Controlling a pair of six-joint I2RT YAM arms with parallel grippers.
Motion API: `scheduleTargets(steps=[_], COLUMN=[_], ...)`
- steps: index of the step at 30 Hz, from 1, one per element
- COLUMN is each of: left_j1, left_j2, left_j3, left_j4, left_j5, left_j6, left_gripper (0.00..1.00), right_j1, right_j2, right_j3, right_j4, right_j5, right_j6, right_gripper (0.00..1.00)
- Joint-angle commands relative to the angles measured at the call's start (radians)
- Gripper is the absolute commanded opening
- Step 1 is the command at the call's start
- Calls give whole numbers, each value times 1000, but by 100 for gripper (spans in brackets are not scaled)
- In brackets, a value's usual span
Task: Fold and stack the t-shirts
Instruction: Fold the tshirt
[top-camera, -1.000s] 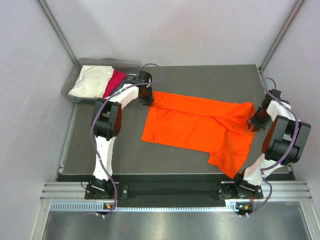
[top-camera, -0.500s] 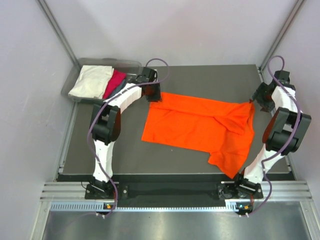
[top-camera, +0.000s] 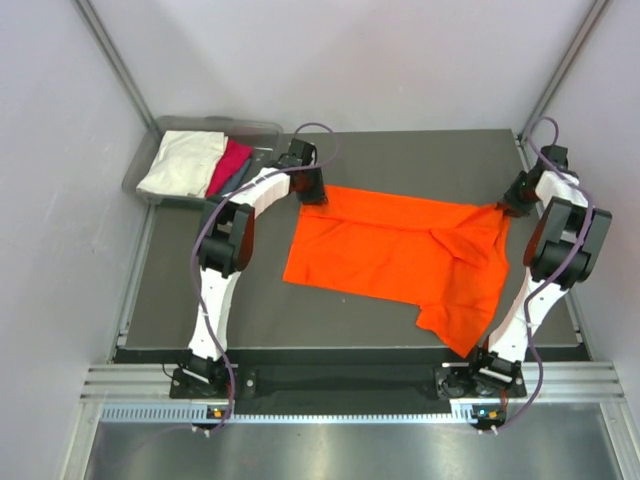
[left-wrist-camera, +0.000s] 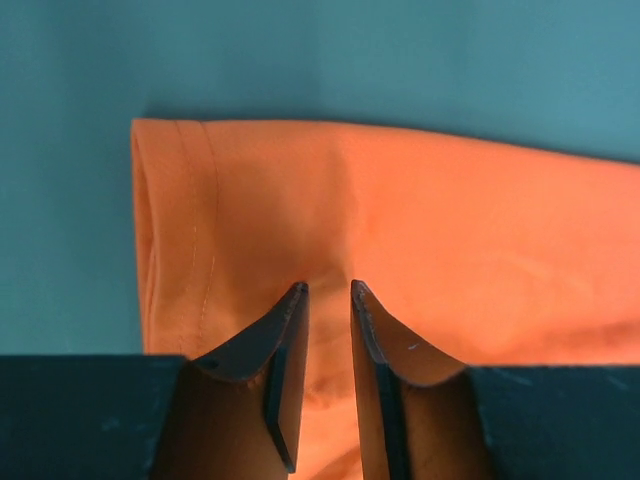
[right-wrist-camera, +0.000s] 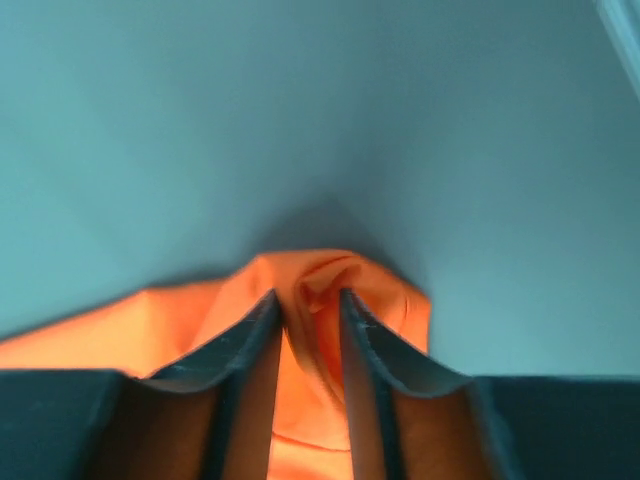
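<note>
Orange t-shirt (top-camera: 400, 255): spread on table (top-camera: 350, 322), one far corner at each pair of jaws, likely for pulling flat. Bunched fold between closing right jaws; left jaws nearly closed over stitched hem, hold unclear.

A dark grey matte desk (top-camera: 420, 160) fills the booth. Plain pale lilac walls (top-camera: 330, 60) stand behind it and on both sides, softly and evenly lit. Along its near edge runs a ribbed aluminium rail (top-camera: 340, 385), with a brushed steel floor plate (top-camera: 340, 448) beyond.
</note>
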Motion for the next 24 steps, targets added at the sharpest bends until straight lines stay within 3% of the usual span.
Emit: scheduleTargets(steps=[1, 2, 5, 10, 16, 24], left_j1=[8, 7, 8, 11, 11, 11], left_j2=[48, 53, 60, 86, 103, 128], left_j3=[29, 30, 30, 40, 38, 113], left_j4=[25, 24, 24, 30, 33, 38], left_j5=[-7, -4, -13, -14, -13, -30], left_j6=[-23, -28, -26, -25, -26, 3], left_gripper=[29, 29, 29, 29, 28, 29], right_j1=[2, 2, 2, 1, 1, 9], right_j2=[32, 44, 81, 126, 147, 221], right_j3=[100, 131, 165, 209, 231, 352], right_j4=[77, 59, 37, 45, 11, 31], right_j5=[0, 2, 40, 78, 184, 157], right_j6=[12, 10, 6, -22, -56, -25], right_gripper=[26, 17, 6, 1, 4, 4])
